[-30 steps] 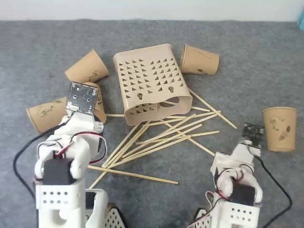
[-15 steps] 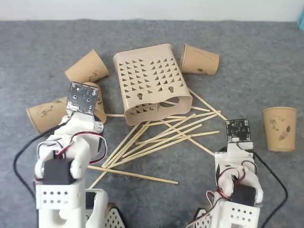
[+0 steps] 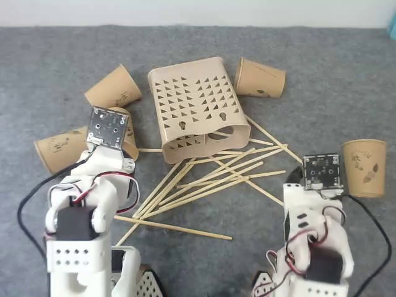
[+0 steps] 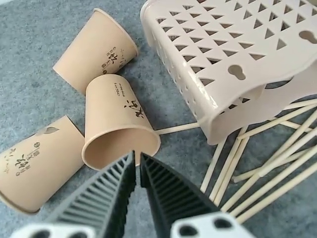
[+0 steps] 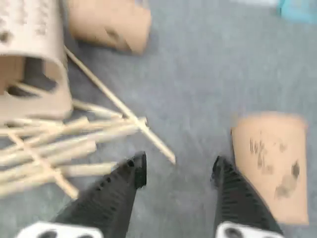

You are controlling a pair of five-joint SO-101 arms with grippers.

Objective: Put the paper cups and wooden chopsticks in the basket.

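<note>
Seen from above, the basket (image 3: 197,105) lies tipped over at the centre. The chopsticks (image 3: 213,179) fan out near it, with cups (image 3: 260,77) around. The left wrist camera adds the left claw (image 4: 137,159), pressed together near a fallen cup (image 4: 116,129). The right wrist camera adds the right claw (image 5: 177,167), spread apart, left of the right cup (image 5: 270,158).

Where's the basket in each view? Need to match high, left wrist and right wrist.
High view: basket lies tipped over mid-table, mouth toward the arms.
Left wrist view: basket beside the paper cups, beyond the left end effector.
Right wrist view: basket past the chopsticks, beyond the right end effector.
Shared landmark: the chopsticks fanned out at its mouth.
</note>
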